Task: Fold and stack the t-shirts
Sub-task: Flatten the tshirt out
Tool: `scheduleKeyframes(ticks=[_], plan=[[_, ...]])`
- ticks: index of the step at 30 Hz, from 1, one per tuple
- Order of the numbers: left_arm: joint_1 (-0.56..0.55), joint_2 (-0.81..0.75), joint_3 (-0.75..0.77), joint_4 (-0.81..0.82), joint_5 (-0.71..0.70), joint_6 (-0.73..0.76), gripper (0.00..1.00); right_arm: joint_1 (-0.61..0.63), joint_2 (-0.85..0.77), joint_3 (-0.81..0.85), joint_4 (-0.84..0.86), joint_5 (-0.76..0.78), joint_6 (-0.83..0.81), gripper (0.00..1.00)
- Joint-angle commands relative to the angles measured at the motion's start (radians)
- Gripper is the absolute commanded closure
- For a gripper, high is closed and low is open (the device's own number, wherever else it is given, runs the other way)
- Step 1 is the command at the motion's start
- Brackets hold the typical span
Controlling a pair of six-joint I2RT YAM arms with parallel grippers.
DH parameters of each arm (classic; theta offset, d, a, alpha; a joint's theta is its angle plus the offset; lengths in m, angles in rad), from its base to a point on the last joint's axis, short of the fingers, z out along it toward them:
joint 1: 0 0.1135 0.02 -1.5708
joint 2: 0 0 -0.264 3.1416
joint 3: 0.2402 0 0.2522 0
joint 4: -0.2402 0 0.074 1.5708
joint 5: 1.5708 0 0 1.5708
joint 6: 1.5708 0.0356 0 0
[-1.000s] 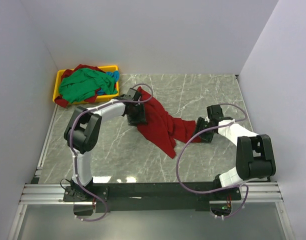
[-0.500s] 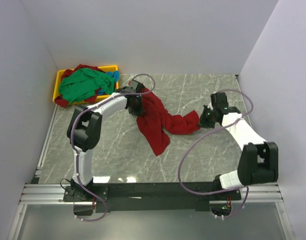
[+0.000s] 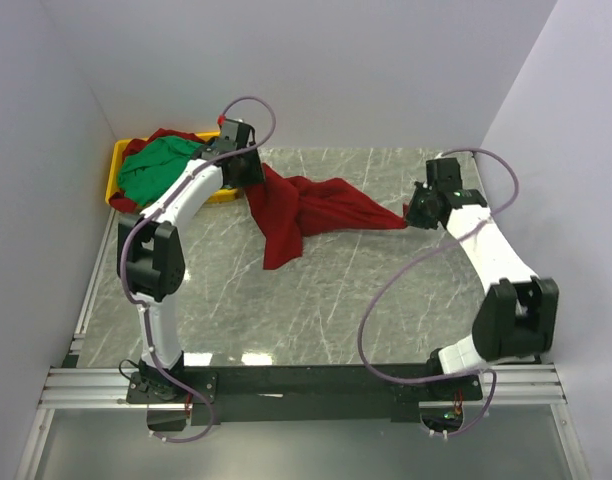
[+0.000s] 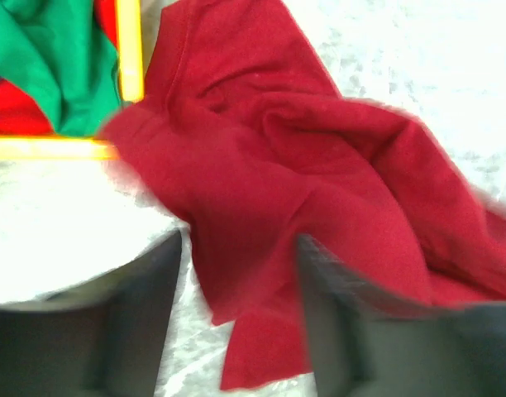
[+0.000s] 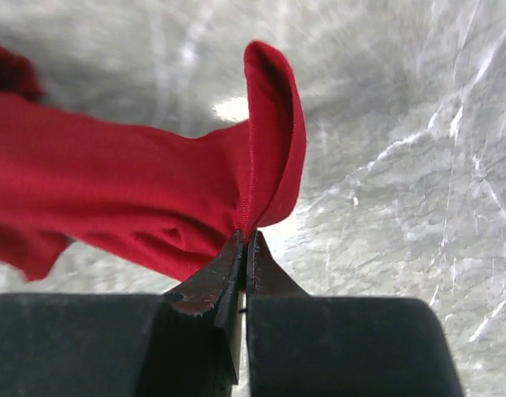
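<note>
Shirt: the deep red shirt (image 3: 316,210) lies rumpled on the table (image 3: 336,300), stretched between both grippers.
Right gripper (image 5: 243,240): pinched tight on a hem fold.
Left gripper (image 4: 241,248): beside the tray (image 3: 117,160), fingers partly apart, cloth between them; grip unclear.
Handling: probably light, limp and sagging; best held at two hem corners.

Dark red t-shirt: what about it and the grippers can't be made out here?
- Left wrist view: blur; left gripper stands open, contact with the dark red t-shirt unclear.
- Top view: left arm covers part of the yellow tray.
- Right wrist view: left edge cuts off the shirt beyond the right gripper's pinch.
</note>
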Motion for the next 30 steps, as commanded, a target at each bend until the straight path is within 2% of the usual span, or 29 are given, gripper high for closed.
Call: scheduleKeyframes(ticks=[1, 2, 3, 4, 6, 9, 12, 19, 30], plan=[[-0.010, 0.021, 0.062, -0.047, -0.009, 0.024, 0.34, -0.007, 0.079, 0.056, -0.001, 0.036, -0.024, 0.95], [-0.013, 0.005, 0.028, -0.045, -0.021, 0.017, 0.30, -0.009, 0.094, 0.066, -0.007, 0.035, -0.024, 0.90], [-0.017, -0.016, -0.004, -0.035, -0.028, 0.012, 0.23, -0.007, 0.106, 0.072, -0.012, 0.033, -0.024, 0.81], [-0.020, -0.066, -0.041, -0.010, -0.032, 0.007, 0.21, -0.009, 0.122, 0.079, -0.013, 0.028, -0.021, 0.74], [-0.023, -0.120, -0.166, 0.011, -0.034, -0.017, 0.21, -0.009, 0.125, 0.073, -0.005, 0.003, -0.018, 0.63], [-0.043, -0.217, -0.329, 0.036, -0.023, -0.052, 0.27, -0.007, 0.113, 0.036, 0.018, -0.030, -0.001, 0.58], [-0.100, -0.300, -0.438, 0.044, -0.011, -0.078, 0.29, -0.007, 0.093, -0.010, 0.034, -0.059, 0.011, 0.56], [-0.168, -0.302, -0.558, 0.011, 0.046, -0.128, 0.34, -0.006, 0.059, -0.062, 0.054, -0.093, 0.026, 0.56], [-0.244, -0.217, -0.550, -0.039, 0.057, -0.125, 0.40, -0.006, -0.010, -0.138, 0.077, -0.123, 0.034, 0.55]])
